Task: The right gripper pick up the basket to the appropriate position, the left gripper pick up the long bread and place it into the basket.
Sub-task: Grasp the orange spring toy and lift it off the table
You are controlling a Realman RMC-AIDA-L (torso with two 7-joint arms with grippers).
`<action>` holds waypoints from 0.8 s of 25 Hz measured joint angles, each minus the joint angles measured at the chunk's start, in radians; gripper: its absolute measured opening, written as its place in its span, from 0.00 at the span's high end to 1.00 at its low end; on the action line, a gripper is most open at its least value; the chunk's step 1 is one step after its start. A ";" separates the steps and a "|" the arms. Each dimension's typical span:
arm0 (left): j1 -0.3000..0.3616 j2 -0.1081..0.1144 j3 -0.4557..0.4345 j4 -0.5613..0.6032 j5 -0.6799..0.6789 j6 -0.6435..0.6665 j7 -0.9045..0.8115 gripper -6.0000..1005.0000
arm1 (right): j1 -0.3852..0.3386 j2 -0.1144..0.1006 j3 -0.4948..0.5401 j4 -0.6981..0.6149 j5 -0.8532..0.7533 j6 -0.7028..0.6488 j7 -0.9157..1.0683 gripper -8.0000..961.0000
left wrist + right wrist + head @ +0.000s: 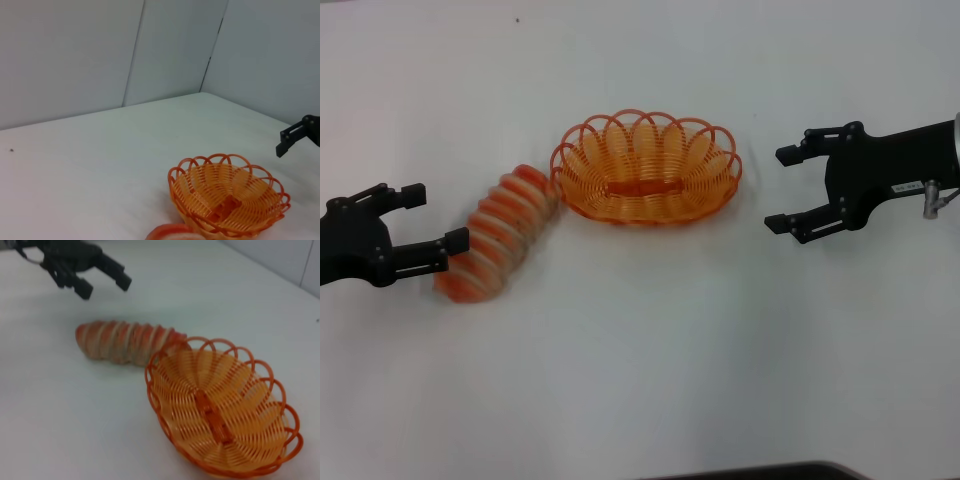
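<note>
A: Status, near to far?

B: Left gripper (435,218), fingers apart, holding nothing, at nine o'clock just beside the long bread (498,233). Basket (647,168) touches the bread's far end on the desk (640,380). Right gripper (788,190), three o'clock, fingers apart, holding nothing.

A: Hazards?

B: Likely: dragging the basket nudges the bread, spoiling the left gripper's alignment.

Black two-fingered left tool (438,217), white-labelled right tool (784,189)
</note>
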 joint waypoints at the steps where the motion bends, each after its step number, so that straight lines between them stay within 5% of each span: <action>1: 0.000 0.000 0.000 0.000 0.000 0.000 0.000 0.16 | -0.001 0.000 -0.007 0.000 0.000 0.005 0.000 0.04; 11: -0.005 0.000 0.005 0.038 0.003 0.000 -0.052 0.16 | 0.000 0.000 -0.030 0.000 -0.001 0.026 0.020 0.04; 20: -0.084 0.004 0.155 0.394 0.151 0.068 -0.663 0.17 | 0.004 -0.002 -0.032 -0.001 -0.002 0.039 0.039 0.04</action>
